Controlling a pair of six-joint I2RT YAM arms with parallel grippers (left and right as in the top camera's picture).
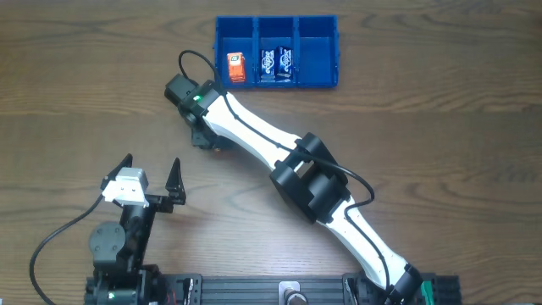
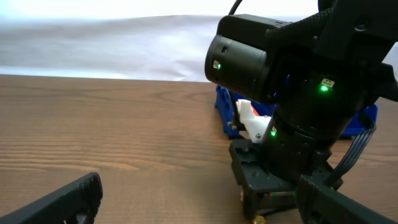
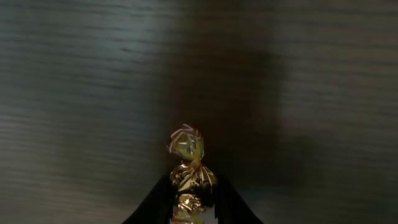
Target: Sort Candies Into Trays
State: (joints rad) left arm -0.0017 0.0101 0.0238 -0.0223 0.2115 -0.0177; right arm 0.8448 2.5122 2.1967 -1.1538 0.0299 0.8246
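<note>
Our right claw point(image 3: 193, 182) is pinched shut on a gold-wrapped candy point(image 3: 186, 148), low over the bench point(image 3: 74, 93), perhaps touching it. Just beyond this claw, slightly to its right, sits the blue tray point(image 1: 276, 19). It has an orange candy point(image 1: 236, 68) in its left compartment and blue-wrapped ones point(image 1: 277, 63) in the middle. Our left claw point(image 1: 152, 172) gapes wide, to the left and slightly behind, its sightline to the tray partly blocked by the right claw.

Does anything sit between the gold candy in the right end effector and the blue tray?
Nothing visible does. The right end effector holds the gold candy over bare wood, near the blue tray; no object lies between them.
</note>
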